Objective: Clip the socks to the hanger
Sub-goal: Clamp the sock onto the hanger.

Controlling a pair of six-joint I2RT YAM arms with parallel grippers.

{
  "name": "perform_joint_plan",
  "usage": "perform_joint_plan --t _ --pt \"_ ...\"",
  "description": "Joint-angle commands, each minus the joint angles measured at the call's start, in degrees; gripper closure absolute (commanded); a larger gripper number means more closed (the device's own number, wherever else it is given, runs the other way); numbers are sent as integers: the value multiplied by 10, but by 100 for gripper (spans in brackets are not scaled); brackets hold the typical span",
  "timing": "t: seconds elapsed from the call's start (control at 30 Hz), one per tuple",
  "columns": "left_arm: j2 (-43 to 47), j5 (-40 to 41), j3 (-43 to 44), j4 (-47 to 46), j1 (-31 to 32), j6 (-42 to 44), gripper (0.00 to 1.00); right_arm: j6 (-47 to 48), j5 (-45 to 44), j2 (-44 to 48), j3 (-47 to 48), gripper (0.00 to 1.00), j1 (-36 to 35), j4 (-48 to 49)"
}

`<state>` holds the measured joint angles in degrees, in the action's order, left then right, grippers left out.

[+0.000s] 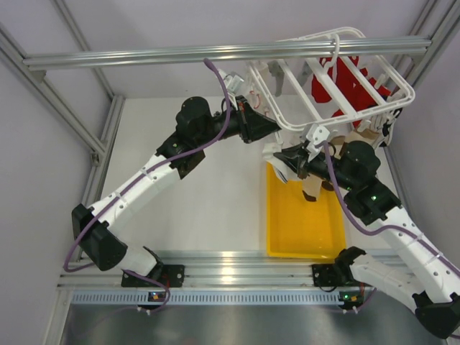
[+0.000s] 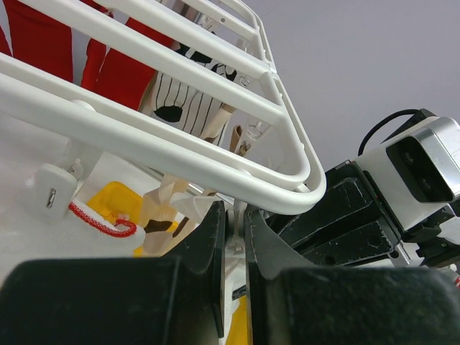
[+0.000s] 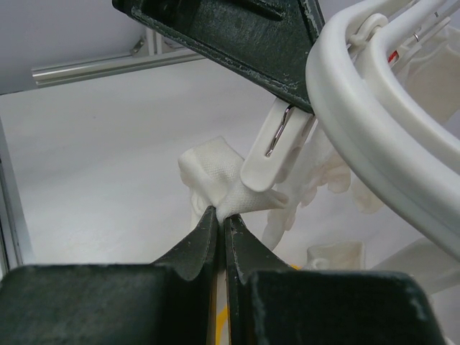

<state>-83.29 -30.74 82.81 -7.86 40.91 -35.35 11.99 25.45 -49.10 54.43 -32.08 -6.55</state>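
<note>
White tabletop (image 1: 208, 198) below hanger (image 3: 352, 108); sock (image 3: 212, 169), apparently, in right claw (image 3: 219, 215).

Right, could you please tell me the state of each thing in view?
Left end effector: shut on a clip.
Right end effector: shut on a sock, at the clip's tip.
Hanger: hooked over the bar, tilted.
Red garment: hanging from the hanger.

The left tool (image 2: 234, 212) hides most of its clip (image 2: 235, 228), and the right tool (image 3: 220, 218) seemingly most of its sock (image 3: 213, 167).
</note>
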Motion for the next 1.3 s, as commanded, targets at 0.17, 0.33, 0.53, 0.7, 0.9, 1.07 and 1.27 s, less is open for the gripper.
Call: perform_joint_plan --t 0.17,0.33,0.53,0.7,0.9,1.07,1.27 --pt "15 -34 5 -20 1 0 100 3 -2 1 16 100 14 29" --pt "20 -36 0 -17 1 1 100 -5 -7 -1 23 100 21 32" --pt "20 -41 -1 -15 1 2 100 -24 -8 -6 32 100 31 38" --pt "21 -41 -5 -17 1 1 100 -34 6 -7 35 100 32 44" --pt "19 -36 -5 -15 1 5 99 -39 16 -8 44 100 32 49" --pt "17 -36 -6 -16 1 5 99 -43 16 -8 51 100 32 52" --pt "15 -35 1 -16 1 5 97 -40 19 -9 55 100 32 47"
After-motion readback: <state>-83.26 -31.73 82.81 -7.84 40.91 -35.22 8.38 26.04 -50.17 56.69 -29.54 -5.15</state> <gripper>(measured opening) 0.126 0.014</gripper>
